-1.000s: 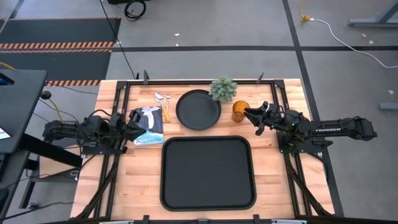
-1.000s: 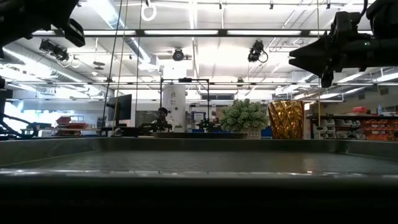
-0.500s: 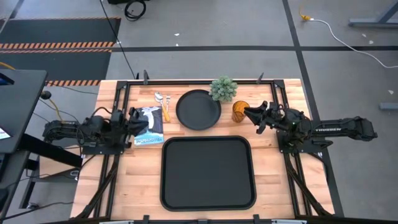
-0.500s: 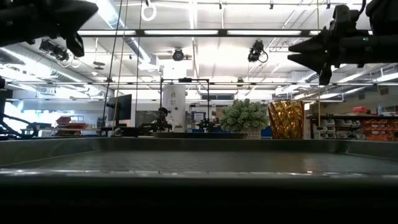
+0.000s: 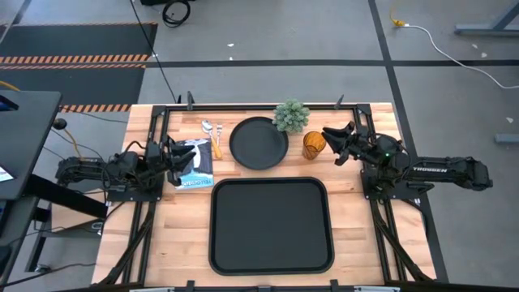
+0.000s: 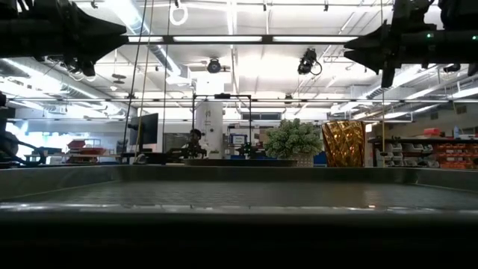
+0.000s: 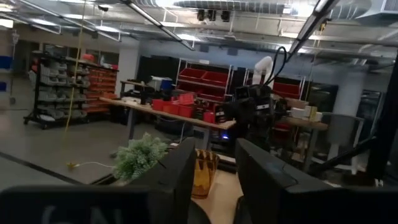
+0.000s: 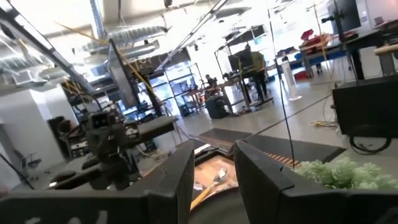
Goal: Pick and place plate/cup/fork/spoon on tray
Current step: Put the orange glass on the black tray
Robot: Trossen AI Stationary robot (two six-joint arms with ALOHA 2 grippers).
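The black tray (image 5: 272, 225) lies at the table's near middle. Beyond it the round black plate (image 5: 259, 143) rests flat on the wood. The amber cup (image 5: 314, 144) stands upright to the plate's right. The fork and spoon (image 5: 212, 130) lie side by side left of the plate, orange handles toward the near edge; the spoon is on the left, the fork on the right. My right gripper (image 5: 332, 143) hovers open just right of the cup, above its height in the low view (image 6: 349, 51). My left gripper (image 5: 177, 154) hovers open over a blue-and-white packet (image 5: 195, 162).
A small green potted plant (image 5: 291, 116) stands behind the plate and the cup, close to both. The blue-and-white packet lies at the tray's far left corner, beside the cutlery handles. Black frame rails run along the table's edges.
My left gripper has gone mainly toward the table's far edge, over the packet. My right gripper has gone a little toward the far edge and up, staying beside the cup. The tableware has kept still.
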